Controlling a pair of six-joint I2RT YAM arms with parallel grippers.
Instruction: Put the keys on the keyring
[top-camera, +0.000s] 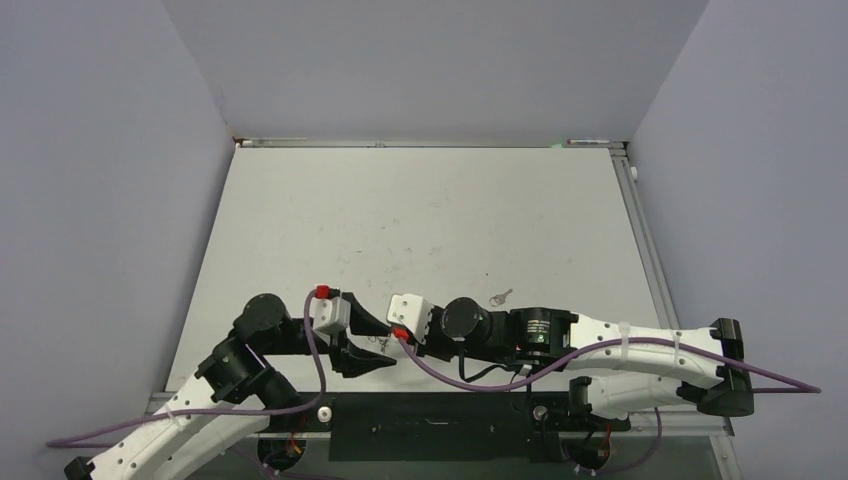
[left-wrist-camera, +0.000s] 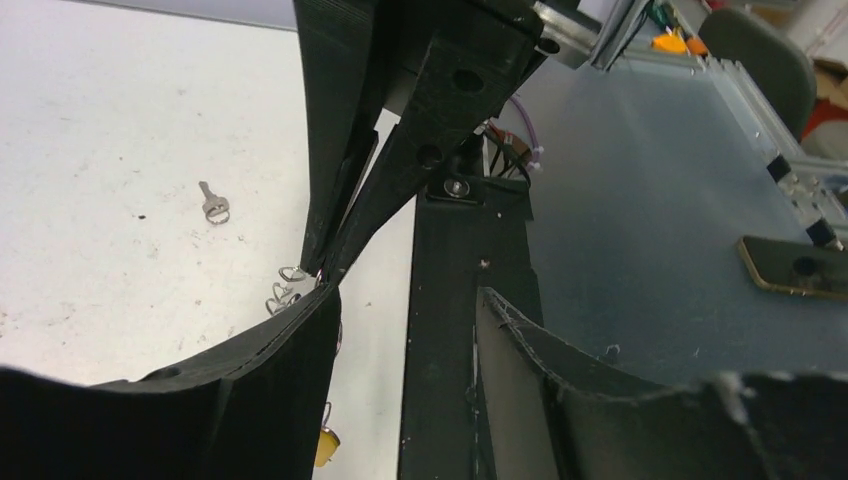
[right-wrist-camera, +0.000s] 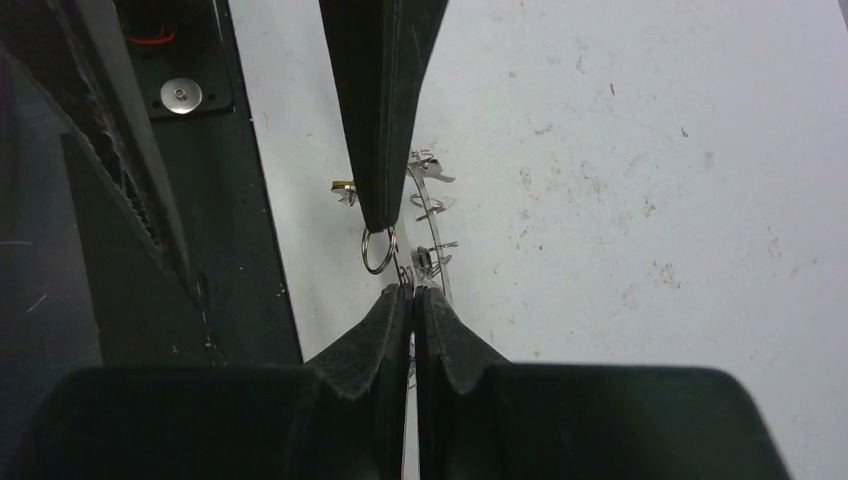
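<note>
My right gripper (right-wrist-camera: 412, 291) is shut on the rim of the keyring (right-wrist-camera: 432, 256), a thin silvery ring seen edge-on with small loops along it. A small split ring (right-wrist-camera: 378, 250) hangs beside its tips. My left gripper (left-wrist-camera: 405, 296) stands open just in front. Its left finger (left-wrist-camera: 230, 390) touches the keyring's loops (left-wrist-camera: 283, 290), and nothing lies between its jaws. A yellow-headed key (left-wrist-camera: 325, 446) hangs by that finger's inner side. A plain silver key (top-camera: 502, 296) lies loose on the table, also seen from the left wrist (left-wrist-camera: 213, 204). Both grippers meet near the table's front edge (top-camera: 388, 345).
The white tabletop (top-camera: 420, 220) has a black base plate (top-camera: 430, 430) along its near edge, under both arms. A purple cable (top-camera: 450, 372) loops beneath the right arm. Grey walls close in the left, back and right sides.
</note>
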